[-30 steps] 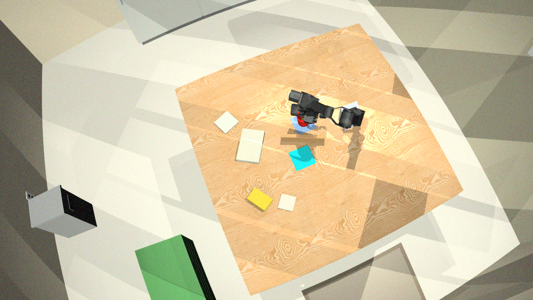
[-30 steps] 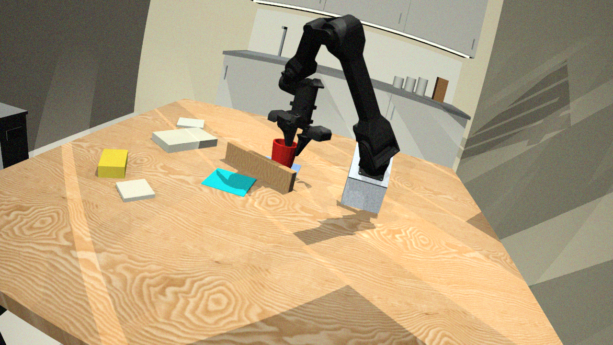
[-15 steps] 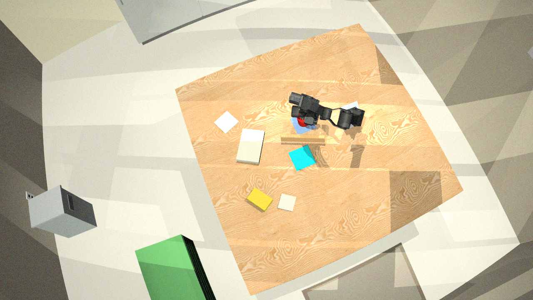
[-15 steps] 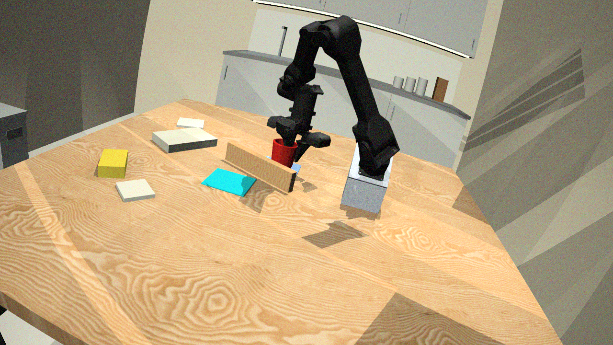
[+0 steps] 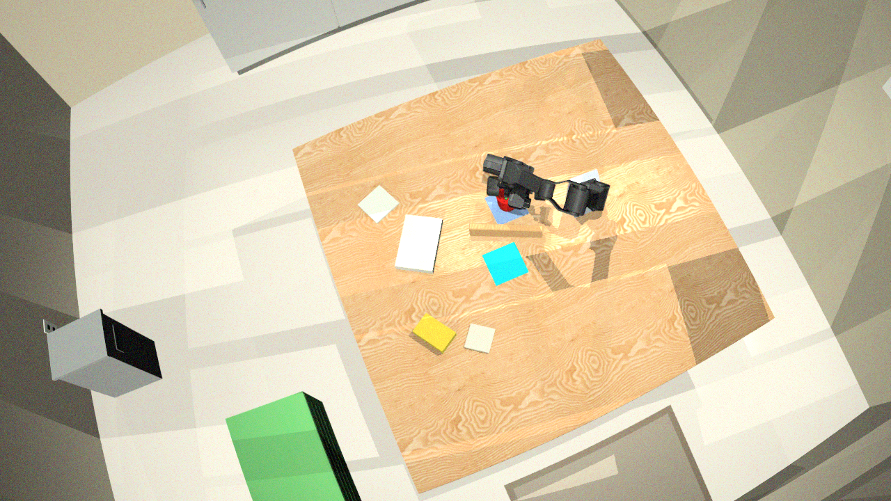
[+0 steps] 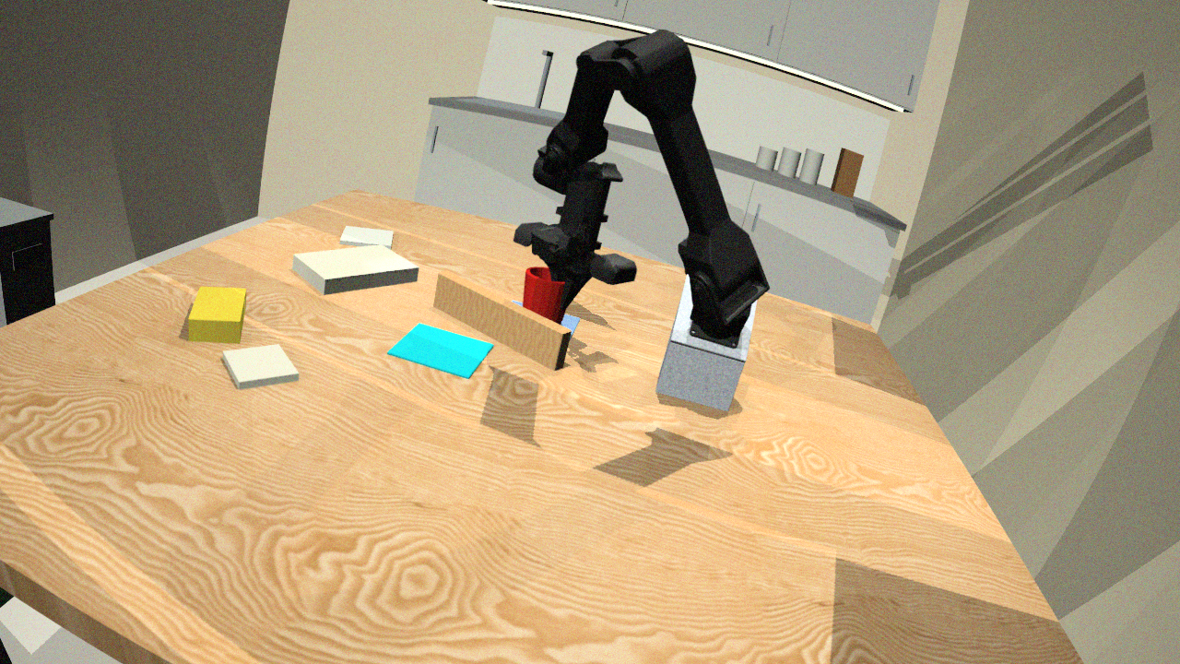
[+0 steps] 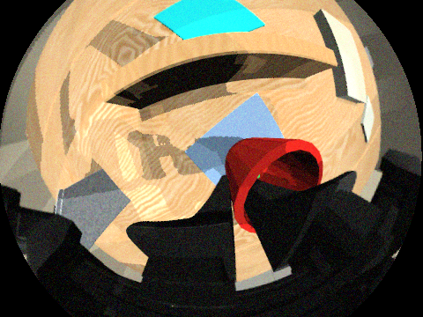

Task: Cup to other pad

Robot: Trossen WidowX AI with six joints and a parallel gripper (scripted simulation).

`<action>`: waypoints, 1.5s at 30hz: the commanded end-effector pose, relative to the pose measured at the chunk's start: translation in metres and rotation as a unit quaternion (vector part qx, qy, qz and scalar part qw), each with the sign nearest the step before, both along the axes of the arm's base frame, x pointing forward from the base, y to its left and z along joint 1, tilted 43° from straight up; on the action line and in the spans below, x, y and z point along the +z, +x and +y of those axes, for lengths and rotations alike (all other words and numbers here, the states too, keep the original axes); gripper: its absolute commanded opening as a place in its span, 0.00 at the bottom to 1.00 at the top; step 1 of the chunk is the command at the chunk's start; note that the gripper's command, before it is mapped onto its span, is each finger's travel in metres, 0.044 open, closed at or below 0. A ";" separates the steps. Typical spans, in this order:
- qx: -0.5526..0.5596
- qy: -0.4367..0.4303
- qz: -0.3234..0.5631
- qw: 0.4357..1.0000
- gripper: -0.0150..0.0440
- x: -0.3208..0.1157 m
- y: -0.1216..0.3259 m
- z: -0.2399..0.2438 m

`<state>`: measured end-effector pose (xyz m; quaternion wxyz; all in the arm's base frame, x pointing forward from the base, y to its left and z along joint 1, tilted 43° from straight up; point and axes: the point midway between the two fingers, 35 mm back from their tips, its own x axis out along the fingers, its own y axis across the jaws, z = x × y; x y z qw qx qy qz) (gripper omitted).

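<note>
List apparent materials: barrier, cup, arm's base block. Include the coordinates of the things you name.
Barrier (image 5: pixel 505 231) (image 6: pixel 499 320) (image 7: pixel 211 50): likely wood, matte; visible grain.
Cup (image 5: pixel 505 200) (image 6: pixel 542 293) (image 7: pixel 241 158): smooth red plastic or painted metal; uniform color, unclear which.
Base block (image 6: pixel 700 375) (image 7: pixel 94 204): possibly stone or metal; speckled gray.
</note>
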<state>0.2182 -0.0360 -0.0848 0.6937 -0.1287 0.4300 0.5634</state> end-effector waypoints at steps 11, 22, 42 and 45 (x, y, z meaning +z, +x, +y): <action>-0.001 -0.001 0.001 1.000 0.25 0.023 0.002 -0.023; -0.002 0.001 0.002 1.000 0.25 0.056 0.001 -0.052; -0.004 0.004 0.004 1.000 0.25 0.058 -0.001 -0.051; -0.004 0.004 0.004 1.000 0.25 0.058 -0.001 -0.051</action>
